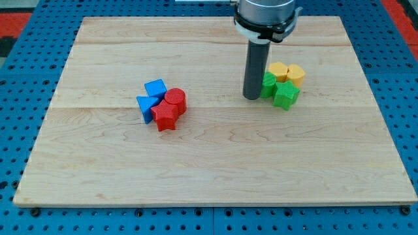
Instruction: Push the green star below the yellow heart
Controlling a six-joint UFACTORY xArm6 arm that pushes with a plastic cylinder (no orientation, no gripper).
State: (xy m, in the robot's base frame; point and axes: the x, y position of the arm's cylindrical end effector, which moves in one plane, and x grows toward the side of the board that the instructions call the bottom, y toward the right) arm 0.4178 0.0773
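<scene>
Red star (165, 116) lies nearest; my bare rod tip (252, 97), grasping nothing, touches green cylinder (285, 94).

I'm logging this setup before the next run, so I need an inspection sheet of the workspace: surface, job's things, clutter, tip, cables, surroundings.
Surface: wooden board, flat, light.
Job's things: green star at the view's right, just below the yellow heart and touching the group.
Clutter: second green block, second yellow block; at centre-left a blue cube, blue triangle, red cylinder, red star, bunched together.
Tip: my tip sits against the green block's left side.
Cables: nothing seen.
Surroundings: blue pegboard; red edges at the top corners.
</scene>
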